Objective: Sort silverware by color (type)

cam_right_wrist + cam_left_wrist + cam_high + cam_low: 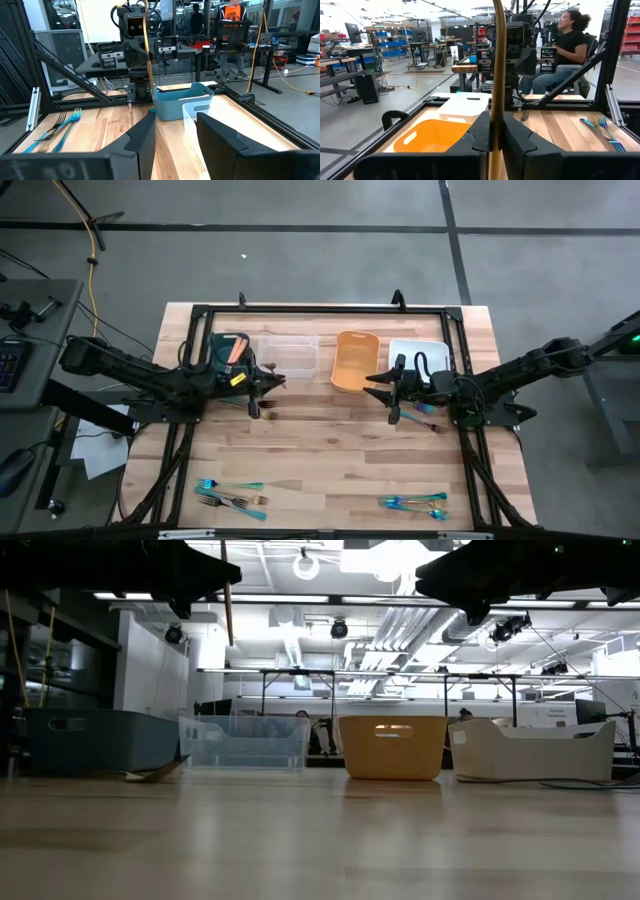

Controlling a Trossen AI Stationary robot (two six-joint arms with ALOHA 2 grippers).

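Note:
My left gripper (268,384) hovers over the table in front of the clear bin (228,351), shut on a thin gold utensil (497,75). The utensil also shows as a thin stick (227,600) in the low view. My right gripper (376,379) is open and holds nothing, raised in front of the orange bin (354,361); its fingers stand apart (175,135). Other silverware lies flat on the table: forks beside the right arm (426,416), a cluster at the near left (230,493) and another at the near right (415,501). My left gripper pinches the gold utensil between its two fingers partway along its thin handle (495,131). The fingers (475,137) come in level, pointing toward the table's right, and lie across the utensil. It stands upright and is lifted clear of the table.
Four bins stand in a row at the far side: teal, clear (291,355), orange, white (418,357). A black frame (320,311) rings the table. Bare wood lies in the middle (320,450). People sit and stand in the room beyond (570,45).

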